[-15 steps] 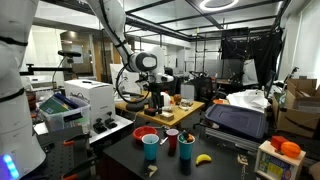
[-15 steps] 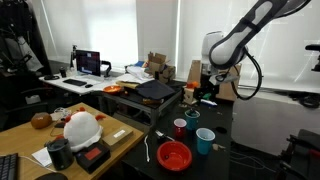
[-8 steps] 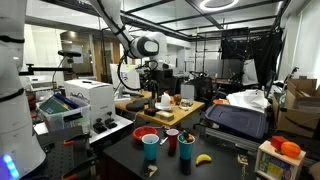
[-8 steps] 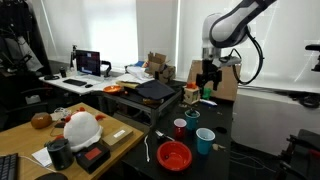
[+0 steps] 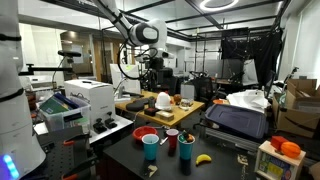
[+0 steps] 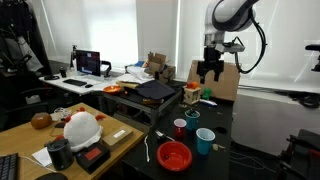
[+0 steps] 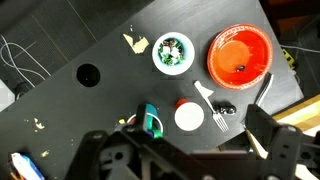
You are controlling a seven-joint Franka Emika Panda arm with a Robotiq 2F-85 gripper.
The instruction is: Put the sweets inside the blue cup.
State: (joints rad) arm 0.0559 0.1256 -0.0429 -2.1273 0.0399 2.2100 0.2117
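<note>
Tool [image 6: 210, 71] released, empty, hangs high over the surface [image 6: 216, 166], likely for overview; blue cup [image 6: 204, 141] stands upright at 6 o'clock.

Both exterior views watch the black table [image 5: 118, 156] [image 6: 216, 116] from different sides, well back across the room. My wrist view looks straight down onto it [image 7: 100, 105] from high up.

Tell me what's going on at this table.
A robot arm is working over a dark table, but it holds nothing: its pincer hangs open, high above the cups. The blue cup stands upright on the table, close to a red cup and a second blue cup, with a red bowl nearby. Nothing is on its way into the blue cup yet.
</note>
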